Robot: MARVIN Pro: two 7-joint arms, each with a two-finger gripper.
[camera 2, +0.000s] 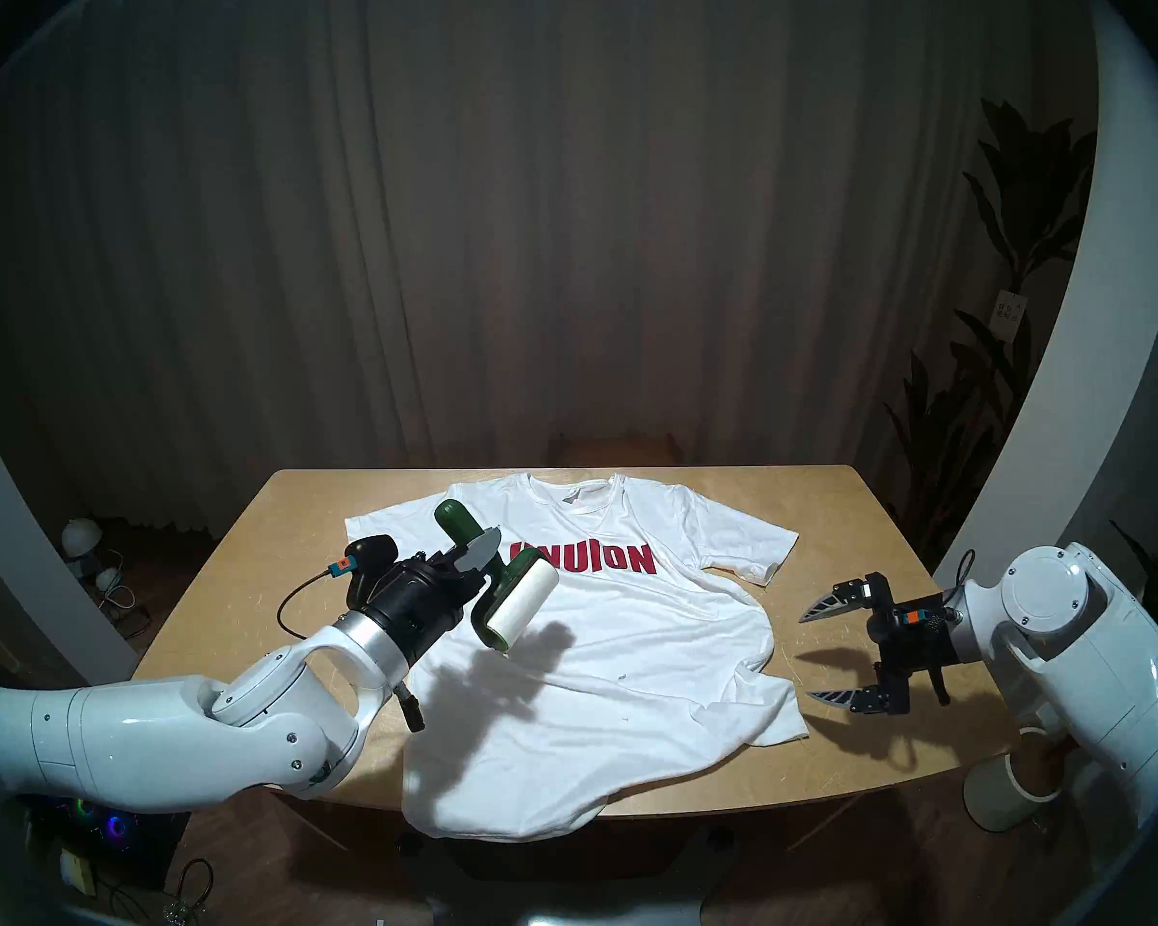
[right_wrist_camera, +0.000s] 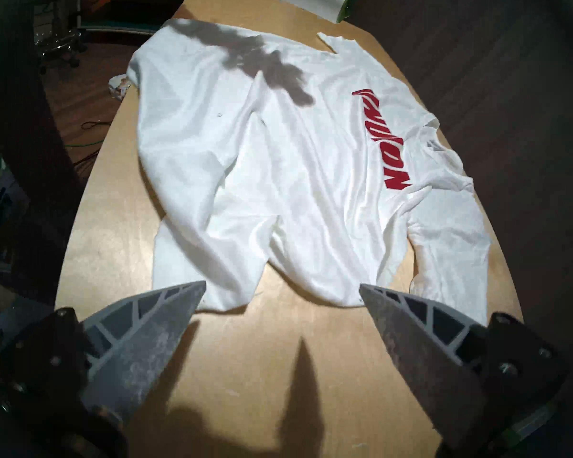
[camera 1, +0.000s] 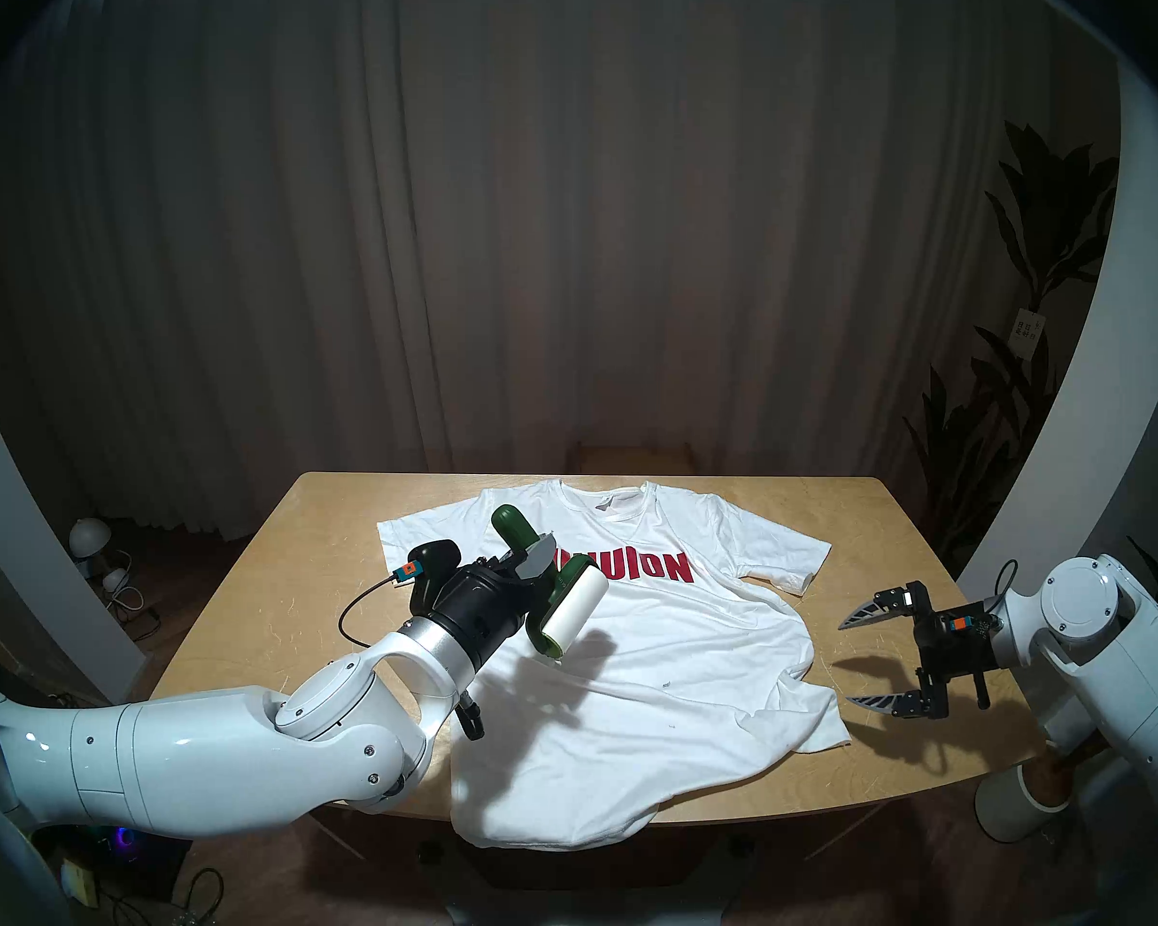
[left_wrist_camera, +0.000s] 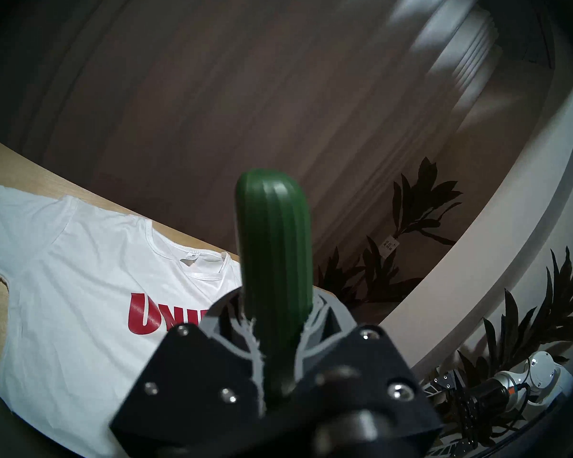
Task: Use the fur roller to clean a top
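Observation:
A white top (camera 1: 663, 671) with red letters lies spread on the wooden table (camera 1: 262, 604), its hem hanging over the front edge. My left gripper (camera 1: 536, 557) is shut on the dark green handle of the fur roller (camera 1: 575, 607). The white roll hangs above the top's left chest area and casts a shadow on the cloth. In the left wrist view the handle (left_wrist_camera: 275, 249) stands up between the fingers (left_wrist_camera: 321, 318). My right gripper (camera 1: 847, 664) is open and empty above bare table to the right of the top. In the right wrist view the top (right_wrist_camera: 262, 166) lies just beyond it.
Small dark specks (camera 1: 666, 684) lie on the top's lower middle. A tall plant (camera 1: 1031, 236) stands behind the table's right side. On the floor are a white pot (camera 1: 1017, 804) at the right and a small lamp (camera 1: 88, 537) with cables at the left.

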